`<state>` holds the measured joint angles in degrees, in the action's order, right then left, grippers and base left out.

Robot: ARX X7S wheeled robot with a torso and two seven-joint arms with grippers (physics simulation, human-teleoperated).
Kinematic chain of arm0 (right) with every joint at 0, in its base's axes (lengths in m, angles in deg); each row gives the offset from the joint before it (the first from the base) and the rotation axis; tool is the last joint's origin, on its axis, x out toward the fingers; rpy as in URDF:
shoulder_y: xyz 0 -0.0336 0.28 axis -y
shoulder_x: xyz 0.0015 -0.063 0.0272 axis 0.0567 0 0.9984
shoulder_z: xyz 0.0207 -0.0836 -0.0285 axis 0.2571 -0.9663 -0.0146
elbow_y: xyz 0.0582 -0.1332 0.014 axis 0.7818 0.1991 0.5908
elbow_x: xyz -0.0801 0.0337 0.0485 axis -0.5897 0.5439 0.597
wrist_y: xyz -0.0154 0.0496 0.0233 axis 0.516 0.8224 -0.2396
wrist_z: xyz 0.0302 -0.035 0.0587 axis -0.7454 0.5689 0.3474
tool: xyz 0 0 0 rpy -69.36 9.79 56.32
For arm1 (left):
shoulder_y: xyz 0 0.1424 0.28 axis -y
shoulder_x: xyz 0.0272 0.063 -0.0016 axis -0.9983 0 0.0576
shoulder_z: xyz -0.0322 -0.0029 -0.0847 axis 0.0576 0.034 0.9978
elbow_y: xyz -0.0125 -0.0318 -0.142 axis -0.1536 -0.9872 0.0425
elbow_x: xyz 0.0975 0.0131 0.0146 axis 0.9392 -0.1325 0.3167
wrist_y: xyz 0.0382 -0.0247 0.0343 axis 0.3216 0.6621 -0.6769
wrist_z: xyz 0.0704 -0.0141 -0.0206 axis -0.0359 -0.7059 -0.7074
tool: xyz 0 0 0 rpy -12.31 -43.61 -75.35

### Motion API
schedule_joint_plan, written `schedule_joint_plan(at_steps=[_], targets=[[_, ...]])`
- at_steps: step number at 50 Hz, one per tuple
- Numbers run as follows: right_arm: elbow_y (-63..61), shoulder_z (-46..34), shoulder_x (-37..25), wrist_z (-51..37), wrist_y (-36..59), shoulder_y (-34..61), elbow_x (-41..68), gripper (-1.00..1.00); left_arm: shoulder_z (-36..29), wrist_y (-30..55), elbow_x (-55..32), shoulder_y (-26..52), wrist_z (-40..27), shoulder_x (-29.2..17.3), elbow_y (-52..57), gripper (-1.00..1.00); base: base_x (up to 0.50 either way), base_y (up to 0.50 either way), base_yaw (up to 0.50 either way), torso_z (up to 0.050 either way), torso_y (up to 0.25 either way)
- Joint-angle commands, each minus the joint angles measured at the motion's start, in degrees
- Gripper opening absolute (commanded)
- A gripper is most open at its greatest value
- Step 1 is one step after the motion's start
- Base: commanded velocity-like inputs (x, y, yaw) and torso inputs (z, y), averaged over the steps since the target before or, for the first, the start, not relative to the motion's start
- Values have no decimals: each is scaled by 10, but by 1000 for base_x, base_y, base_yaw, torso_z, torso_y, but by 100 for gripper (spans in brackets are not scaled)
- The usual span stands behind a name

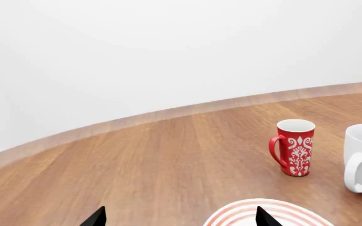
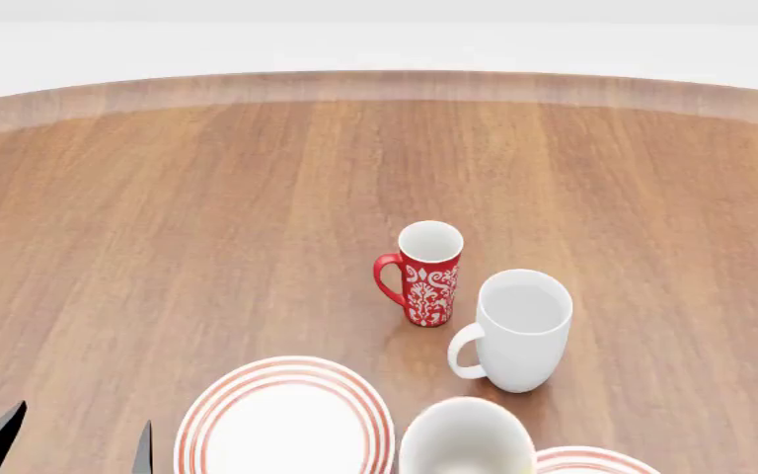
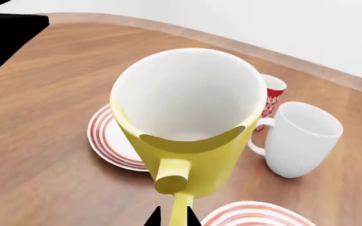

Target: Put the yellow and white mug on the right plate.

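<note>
The yellow and white mug fills the right wrist view, upright, white inside. My right gripper is shut on its yellow loop handle, one black fingertip on each side. The mug hangs above the table between the two plates. In the head view only its rim and white inside show at the bottom edge. The right plate, white with red rings, lies just beside the mug, and a sliver of it shows in the head view. My left gripper is open and empty, also seen in the head view.
The left look-alike plate lies beside my left gripper and shows in the left wrist view. A tall white mug and a slim red-and-white patterned mug stand behind the plates. The table's curved far edge is beyond.
</note>
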<state>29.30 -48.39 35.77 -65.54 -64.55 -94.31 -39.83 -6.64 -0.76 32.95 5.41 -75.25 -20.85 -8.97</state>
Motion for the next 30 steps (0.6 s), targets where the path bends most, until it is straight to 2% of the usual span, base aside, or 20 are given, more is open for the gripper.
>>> schedule_joint_plan(at_steps=[1,30], targets=[[-9,40,-10,-16,-11,-23,24,-100,-2,-1,0,-1,-2,-2,1,100,0,0,0,0,0],[80,91,13,-59,-21,-11,37,-100,-8,-1,-3,1,-5,-4,-1,100,0,0,0,0,0]])
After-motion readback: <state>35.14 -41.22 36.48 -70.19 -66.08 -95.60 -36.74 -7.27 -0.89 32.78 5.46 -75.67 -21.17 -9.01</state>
